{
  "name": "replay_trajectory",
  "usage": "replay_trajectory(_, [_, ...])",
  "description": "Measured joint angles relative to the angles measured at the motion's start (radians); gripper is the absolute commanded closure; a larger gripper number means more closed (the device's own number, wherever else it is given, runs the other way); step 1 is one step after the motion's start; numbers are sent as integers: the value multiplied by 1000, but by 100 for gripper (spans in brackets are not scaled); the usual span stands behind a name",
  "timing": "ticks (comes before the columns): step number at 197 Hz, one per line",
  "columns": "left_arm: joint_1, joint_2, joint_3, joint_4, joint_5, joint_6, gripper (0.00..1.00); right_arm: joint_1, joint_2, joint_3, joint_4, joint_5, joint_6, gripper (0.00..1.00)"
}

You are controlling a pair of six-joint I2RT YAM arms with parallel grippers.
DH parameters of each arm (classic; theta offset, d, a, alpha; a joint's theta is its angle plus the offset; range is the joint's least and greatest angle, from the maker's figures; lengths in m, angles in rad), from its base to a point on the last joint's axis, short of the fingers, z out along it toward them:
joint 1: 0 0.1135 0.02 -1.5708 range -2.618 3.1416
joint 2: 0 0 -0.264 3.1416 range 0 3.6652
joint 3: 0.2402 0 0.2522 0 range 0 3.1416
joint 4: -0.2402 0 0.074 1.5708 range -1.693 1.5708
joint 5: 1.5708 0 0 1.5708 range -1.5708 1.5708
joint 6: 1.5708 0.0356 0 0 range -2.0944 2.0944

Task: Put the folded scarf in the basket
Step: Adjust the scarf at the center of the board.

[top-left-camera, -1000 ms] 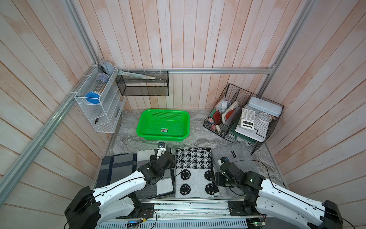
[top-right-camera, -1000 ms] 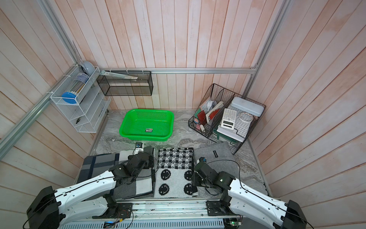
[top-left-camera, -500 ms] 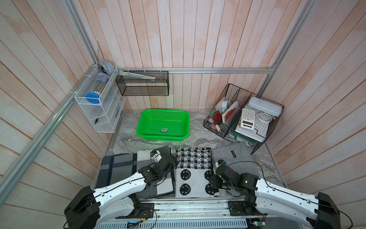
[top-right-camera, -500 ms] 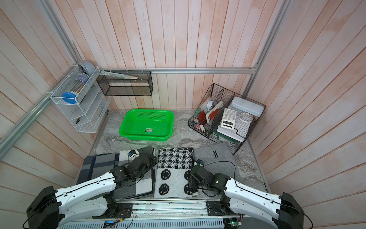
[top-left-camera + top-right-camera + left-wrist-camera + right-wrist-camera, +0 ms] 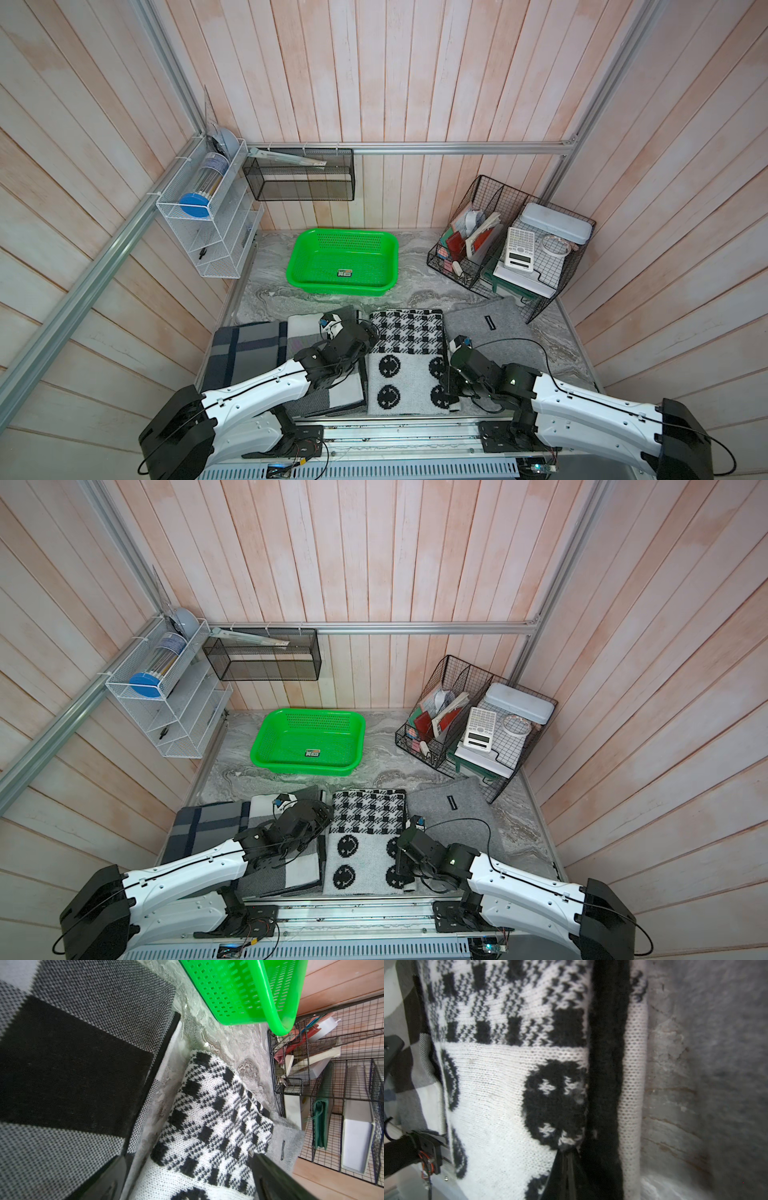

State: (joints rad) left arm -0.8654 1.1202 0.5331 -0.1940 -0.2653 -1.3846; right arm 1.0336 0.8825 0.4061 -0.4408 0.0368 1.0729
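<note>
Grasping step: right fingers (image 5: 566, 1169) pinch the houndstooth scarf (image 5: 405, 357) at its edge; left fingers (image 5: 276, 1180), open astride it, should close next.

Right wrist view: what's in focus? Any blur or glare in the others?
Right wrist: patterned scarf knit sharp, grey cloth soft, right gripper a dark blur. Left wrist: basket crisp, plaid scarf sharp, left gripper fingers blurred. Both top views: even light, sharp.
</note>
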Motion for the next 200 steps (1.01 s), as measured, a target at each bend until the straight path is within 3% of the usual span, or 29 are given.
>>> replay_trajectory(69, [0,-53,-108,194,74,134,0,0,-132,0,-99,77,-16,100])
replay_trajectory(99, [-16,-108,-117,216,87,291,0,0,-204,2,-165,136,-31,100])
replay_trajectory(126, [-85,-140,-97,185,46,473,0,0,-232,4,-209,179,-43,100])
replay_trajectory(200, [-150,-226,-92,191,-71,848,0,0,-151,14,-224,233,-84,100])
